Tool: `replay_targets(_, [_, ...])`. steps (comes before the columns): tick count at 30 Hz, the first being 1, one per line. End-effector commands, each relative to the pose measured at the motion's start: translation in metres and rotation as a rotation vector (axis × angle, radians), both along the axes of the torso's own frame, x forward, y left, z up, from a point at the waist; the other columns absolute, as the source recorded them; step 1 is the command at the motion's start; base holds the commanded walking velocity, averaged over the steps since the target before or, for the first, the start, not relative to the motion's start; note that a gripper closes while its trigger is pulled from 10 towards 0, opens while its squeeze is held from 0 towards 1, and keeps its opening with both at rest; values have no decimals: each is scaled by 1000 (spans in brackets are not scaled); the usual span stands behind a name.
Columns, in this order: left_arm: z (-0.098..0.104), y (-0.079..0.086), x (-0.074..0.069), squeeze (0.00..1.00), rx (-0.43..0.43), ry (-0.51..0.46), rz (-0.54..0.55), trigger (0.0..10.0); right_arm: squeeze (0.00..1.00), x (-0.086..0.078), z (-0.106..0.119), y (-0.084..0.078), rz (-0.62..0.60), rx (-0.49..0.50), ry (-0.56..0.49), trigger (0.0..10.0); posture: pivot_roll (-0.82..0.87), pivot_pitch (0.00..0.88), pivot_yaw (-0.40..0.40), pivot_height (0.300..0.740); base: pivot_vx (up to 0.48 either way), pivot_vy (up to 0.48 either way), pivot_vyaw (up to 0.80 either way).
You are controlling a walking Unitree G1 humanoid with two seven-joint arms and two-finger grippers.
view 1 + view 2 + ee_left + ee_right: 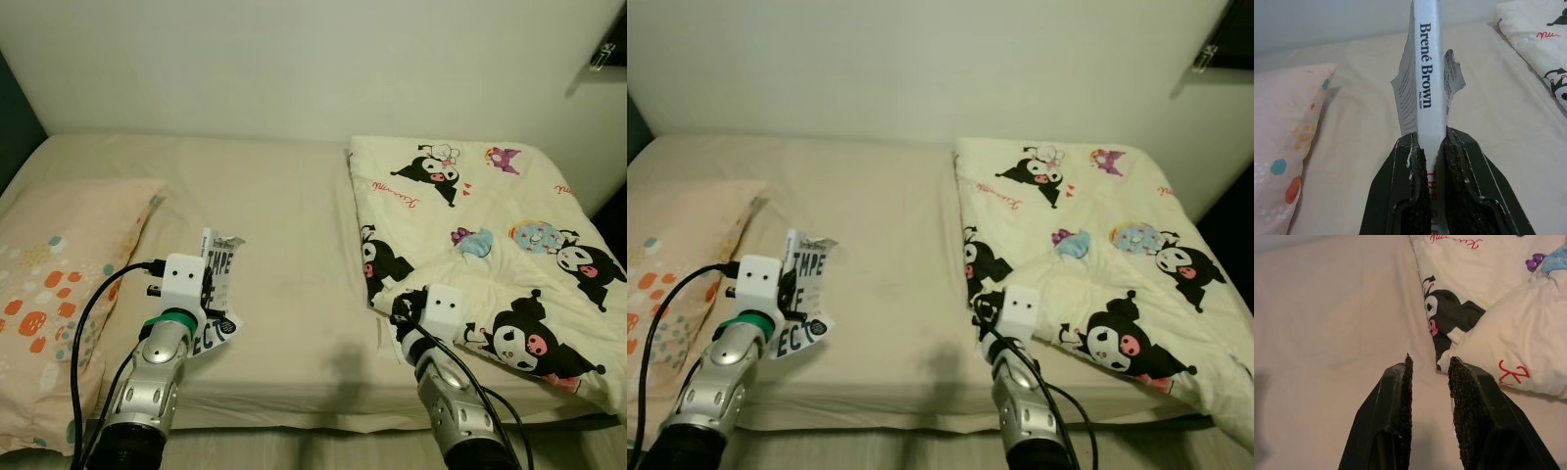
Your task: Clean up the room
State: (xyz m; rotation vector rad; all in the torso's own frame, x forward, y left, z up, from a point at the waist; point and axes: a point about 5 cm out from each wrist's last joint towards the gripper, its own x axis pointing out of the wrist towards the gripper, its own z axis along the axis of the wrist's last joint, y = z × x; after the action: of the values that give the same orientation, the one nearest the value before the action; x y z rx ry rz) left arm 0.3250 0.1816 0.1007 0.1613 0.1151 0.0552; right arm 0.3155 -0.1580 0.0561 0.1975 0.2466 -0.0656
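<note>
My left gripper (1431, 142) is shut on a white book (1429, 73), pinching it at the spine, which reads "Brené Brown". The book (220, 266) stands upright above the beige bed (284, 215), just right of the pillow (59, 284). My right gripper (1430, 364) is open with nothing between its fingers. It hovers low over the sheet beside the near left corner of a cream blanket (470, 235) printed with black-and-white cartoon characters. That blanket corner (1469, 340) lies just beyond the right fingertip.
The pillow, peach with orange and blue dots, covers the bed's left side. The blanket spreads over the right half, up to a white wall (294, 59). Bare sheet runs down the middle. The bed's front edge (294, 416) is close to me.
</note>
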Motion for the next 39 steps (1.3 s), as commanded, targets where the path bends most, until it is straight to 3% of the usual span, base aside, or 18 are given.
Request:
replay_targets(1, [5,1,3,0,4,-18,-1,10000,0,-2,-5,0,-8,-4,21,10000,123,16,15,740,0,0,0])
replay_targets(39, [4,3,-3,0,-14,-46,11,10000,0,-4,-12,7,30,-44,46,10000,103,12,2,740,0,0,0])
